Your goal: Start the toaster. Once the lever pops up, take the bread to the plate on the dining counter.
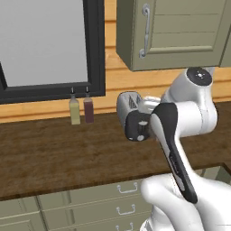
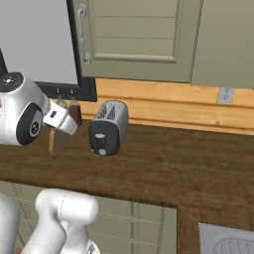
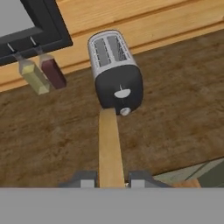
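Gripping a tan bread point(image 3: 109, 146) slice edge-on, the claw point(image 3: 112, 180) is pinched together on it above the dark wood-grain bench point(image 3: 175, 105).

Starting with the biggest things: the bench runs under a black-framed window point(image 1: 45, 45) and grey-green wall cupboards point(image 1: 176, 36), with drawers point(image 1: 103, 205) below its front edge. On it, near the wooden back wall, stands the toaster point(image 3: 114, 70), rounded and silver-grey, upright, with two empty slots on top and a black end panel. The bread hangs in front of that panel, its far edge close to the toaster's lower end. Two slim bottles point(image 3: 42, 73), one yellowish and one dark red, stand beside the toaster under the window. The pale lever point(image 3: 122, 93) sits mid-panel, above a small round knob point(image 3: 125, 112). No writing or brand can be read anywhere.
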Available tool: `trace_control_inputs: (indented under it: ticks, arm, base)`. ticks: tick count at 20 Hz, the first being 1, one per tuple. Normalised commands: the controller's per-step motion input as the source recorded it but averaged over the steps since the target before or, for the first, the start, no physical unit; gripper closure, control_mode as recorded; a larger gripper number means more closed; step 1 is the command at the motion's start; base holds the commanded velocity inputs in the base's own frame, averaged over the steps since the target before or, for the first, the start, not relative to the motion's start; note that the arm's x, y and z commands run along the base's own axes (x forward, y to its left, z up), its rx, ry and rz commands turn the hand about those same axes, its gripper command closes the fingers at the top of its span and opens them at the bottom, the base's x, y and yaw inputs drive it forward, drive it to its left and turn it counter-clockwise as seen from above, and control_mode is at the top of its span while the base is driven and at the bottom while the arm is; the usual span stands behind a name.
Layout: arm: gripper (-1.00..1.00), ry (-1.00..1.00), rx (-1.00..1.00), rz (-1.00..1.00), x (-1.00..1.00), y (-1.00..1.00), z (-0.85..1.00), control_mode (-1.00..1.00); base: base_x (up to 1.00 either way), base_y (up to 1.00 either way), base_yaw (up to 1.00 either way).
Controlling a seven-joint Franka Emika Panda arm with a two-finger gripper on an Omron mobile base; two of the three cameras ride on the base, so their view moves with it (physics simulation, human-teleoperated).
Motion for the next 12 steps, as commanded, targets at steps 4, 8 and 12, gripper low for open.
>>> trace_control_inputs:
  ticks: [4,8,12]
  arm:
    - [1.00,0.00,0.00,0.03,-0.24,0.00,-0.03,1.00]
    - [1.00,0.00,0.00,0.00,0.00,0.00,0.00,1.00]
    - [1.00,0.00,0.00,0.00,0.00,0.00,0.00,1.00]
  base:
    - [-0.17,0.00,0.02]
    - [-0.94,0.33,0.12]
    - [-0.75,0.76,0.45]
